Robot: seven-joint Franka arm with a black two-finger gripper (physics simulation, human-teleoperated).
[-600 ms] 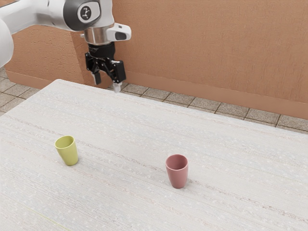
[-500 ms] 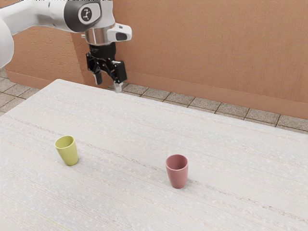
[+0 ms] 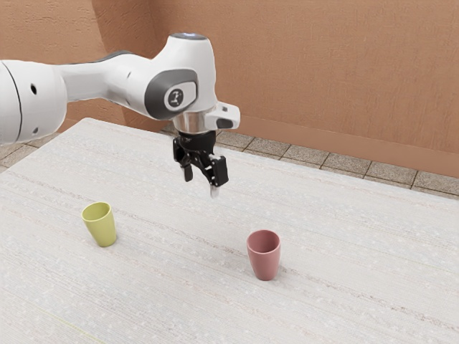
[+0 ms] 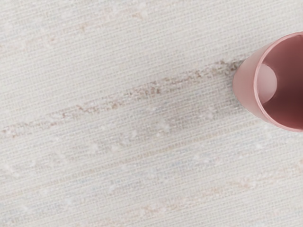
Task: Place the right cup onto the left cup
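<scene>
Target, pink cup (image 3: pixel 264 259): upright on the tabletop (image 3: pixel 172 301), well apart from the green cup (image 3: pixel 102 226), toward the exterior view's right; probably light, stiff, slippery; best gripped across opposite walls below the rim. Fingers (image 3: pixel 214 191): apart, empty, higher than the green cup.

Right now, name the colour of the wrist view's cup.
The cup is dusty red, best seen in the exterior view.

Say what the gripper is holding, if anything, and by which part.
Nothing: the gripper is open, with the pink cup and green cup standing on the table.
</scene>
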